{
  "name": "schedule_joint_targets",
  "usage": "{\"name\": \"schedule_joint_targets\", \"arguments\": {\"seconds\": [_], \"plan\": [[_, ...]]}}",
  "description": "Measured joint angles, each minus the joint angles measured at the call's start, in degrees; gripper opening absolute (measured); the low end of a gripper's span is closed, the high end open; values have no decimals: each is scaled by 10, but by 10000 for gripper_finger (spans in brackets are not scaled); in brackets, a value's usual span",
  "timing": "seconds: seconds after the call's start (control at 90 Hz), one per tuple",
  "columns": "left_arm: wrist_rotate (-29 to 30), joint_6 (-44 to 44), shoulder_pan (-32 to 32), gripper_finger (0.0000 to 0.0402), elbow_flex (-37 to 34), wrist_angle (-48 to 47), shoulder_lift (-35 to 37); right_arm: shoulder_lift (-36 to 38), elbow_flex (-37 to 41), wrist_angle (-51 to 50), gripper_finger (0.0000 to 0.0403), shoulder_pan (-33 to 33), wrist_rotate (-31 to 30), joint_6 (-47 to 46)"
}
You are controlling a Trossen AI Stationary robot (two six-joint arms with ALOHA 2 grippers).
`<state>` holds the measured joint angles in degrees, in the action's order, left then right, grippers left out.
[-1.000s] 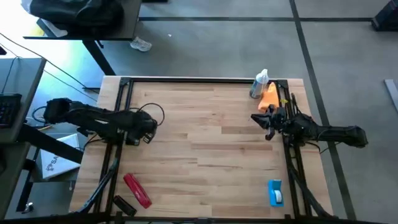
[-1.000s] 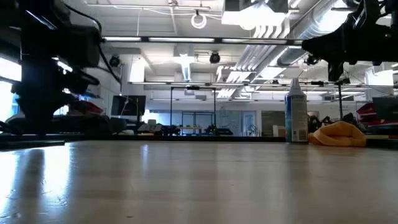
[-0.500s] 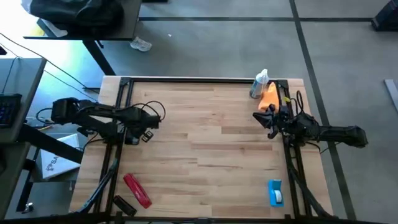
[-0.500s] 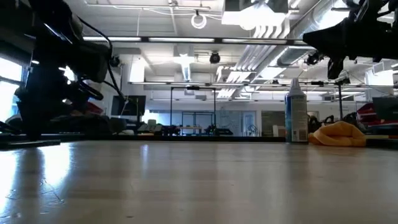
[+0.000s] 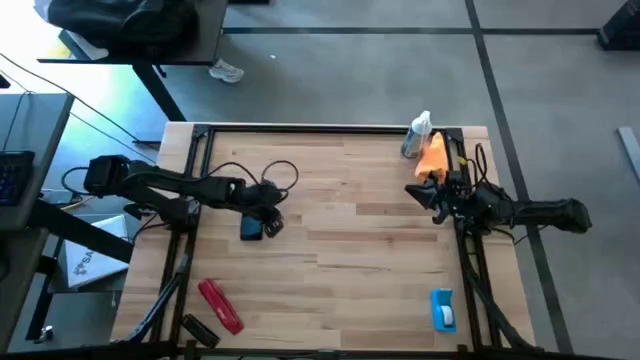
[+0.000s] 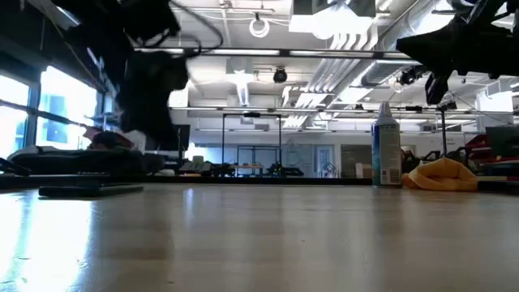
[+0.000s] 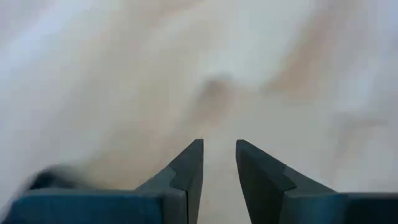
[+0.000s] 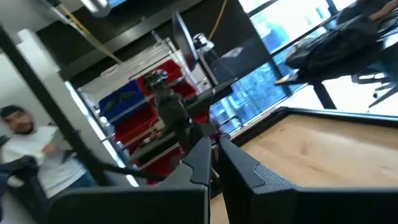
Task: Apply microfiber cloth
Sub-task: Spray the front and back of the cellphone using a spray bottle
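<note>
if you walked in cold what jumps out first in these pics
The bright orange microfiber cloth at the table's far right corner, beside a white spray bottle, with the right hand just in front of it. Next, the left hand reaching out over the left part of the wooden table.

Light wooden slat table (image 5: 340,230) with a black metal frame along its edges. White spray bottle (image 5: 416,135) with a blue-and-white label stood upright at the far right corner. Red oblong object (image 5: 220,305) lay near the front left edge, with a small black item (image 5: 198,329) just beside it. Blue-and-white item (image 5: 442,309) sat at front right. Person in a white shirt (image 8: 34,158) was in the room beyond.
</note>
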<state>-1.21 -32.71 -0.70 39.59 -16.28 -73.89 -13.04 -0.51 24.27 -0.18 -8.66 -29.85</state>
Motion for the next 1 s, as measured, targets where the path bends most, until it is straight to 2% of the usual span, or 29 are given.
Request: {"name": "schedule_joint_targets", "arguments": {"seconds": [0.078, 0.167, 0.267, 0.356, 0.456, 0.578, 0.789, 1.0], "plan": [[-9, 0, -29, 78, 25, -61, 16, -35, 0, 31, 0, 32, 0, 6], [61, -20, -64, 78, 43, -207, 38, -89, 0, 82, 0, 68, -4, 18], [139, -80, -96, 78, 46, -355, 61, -161, 0, 140, 0, 105, -31, 18], [168, -127, -118, 78, 35, -422, 74, -227, -2, 174, 0, 128, -50, 18], [180, -134, -130, 78, 12, -418, 82, -302, -24, 177, 0, 146, -49, 14], [164, -116, -134, 78, -24, -388, 81, -397, -68, 179, 0, 171, -36, 22], [161, -102, -132, 78, -62, -384, 78, -549, -166, 161, 0, 182, -36, 117], [178, -57, -132, 78, -103, -282, 66, -660, -253, 112, 0, 175, -108, 181]]}}
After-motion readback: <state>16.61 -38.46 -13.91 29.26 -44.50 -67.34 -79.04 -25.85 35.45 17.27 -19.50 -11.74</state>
